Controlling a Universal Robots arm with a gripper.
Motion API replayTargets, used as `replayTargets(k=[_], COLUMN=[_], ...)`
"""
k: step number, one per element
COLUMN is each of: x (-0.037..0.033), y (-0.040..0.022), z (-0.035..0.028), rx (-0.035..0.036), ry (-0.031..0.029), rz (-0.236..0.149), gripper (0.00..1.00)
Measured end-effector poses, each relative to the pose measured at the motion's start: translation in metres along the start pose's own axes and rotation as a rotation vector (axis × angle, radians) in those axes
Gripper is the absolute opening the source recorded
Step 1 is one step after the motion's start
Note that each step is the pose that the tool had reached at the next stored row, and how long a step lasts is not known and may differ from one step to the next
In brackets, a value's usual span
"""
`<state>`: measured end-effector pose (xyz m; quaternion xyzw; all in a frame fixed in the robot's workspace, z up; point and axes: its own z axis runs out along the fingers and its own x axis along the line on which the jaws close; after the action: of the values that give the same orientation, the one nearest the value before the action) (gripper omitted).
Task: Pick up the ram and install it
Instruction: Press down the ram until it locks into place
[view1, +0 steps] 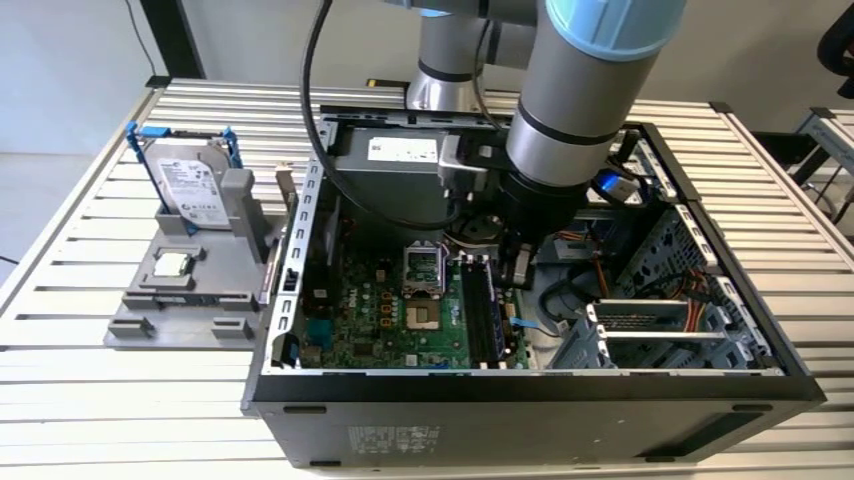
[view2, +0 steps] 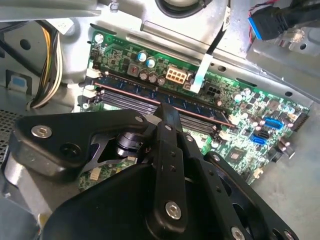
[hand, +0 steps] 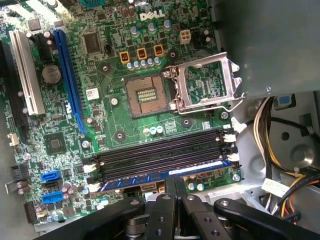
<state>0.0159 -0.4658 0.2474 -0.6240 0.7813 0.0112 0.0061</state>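
My gripper (view1: 518, 265) reaches down inside the open computer case (view1: 534, 388), over the memory slots beside the processor socket. The ram (hand: 130, 179) is a thin blue-green stick standing on edge in the outermost slot, level along its length. In the first wrist view the black fingers (hand: 167, 192) stand close together at the middle of the stick's upper edge, and my gripper (hand: 174, 181) looks shut on it. The second wrist view shows the ram (view2: 200, 111) running across the green board, with my gripper (view2: 167, 111) meeting its top edge.
Three black memory slots (hand: 160, 147) lie beside the ram. The open processor socket (hand: 147, 95) and its raised metal frame (hand: 205, 85) are close by. Bundled cables (hand: 280, 130) hang past the slots' end. At the exterior view's left, a hard drive (view1: 187, 180) stands on a grey fixture (view1: 187, 300).
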Motion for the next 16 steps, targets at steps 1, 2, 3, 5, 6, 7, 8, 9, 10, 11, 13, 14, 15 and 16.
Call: replayTargets(k=[1,2,3,5,6,7,8,9,10,11,13,14,15,16], x=[-0.0001,-0.0002,-0.0004,-0.0005,-0.0005,-0.0004,-0.0004,-0.0003,-0.0003,-0.0002,-0.0002,-0.0001,-0.0001,-0.0001], y=[0.0000,0.0000,0.0001,0.0001,0.0001,0.0001,0.0003,0.0005,0.0005,0.0005,0.0005,0.0005,0.0005,0.0005], z=[0.0015,0.0031,0.0047,0.0066,0.0072,0.0077,0.0085,0.0094,0.0105,0.0117,0.0137,0.0153,0.0171,0.0190], rx=[0.0016,0.0029,0.0040,0.0045,0.0045,0.0045,0.0043,0.0042,0.0041,0.0040,0.0037,0.0035,0.0034,0.0032], ry=[-0.0002,-0.0005,-0.0008,-0.0009,-0.0009,-0.0008,-0.0008,-0.0008,-0.0007,-0.0006,-0.0006,-0.0005,-0.0005,-0.0005], rz=[-0.009,-0.021,-0.033,-0.049,-0.051,-0.054,-0.059,-0.064,-0.069,-0.073,-0.084,-0.092,-0.098,-0.105], gripper=[0.00,0.00,0.00,0.00,0.00,0.00,0.00,0.00,0.00,0.00,0.00,0.00,0.00,0.00])
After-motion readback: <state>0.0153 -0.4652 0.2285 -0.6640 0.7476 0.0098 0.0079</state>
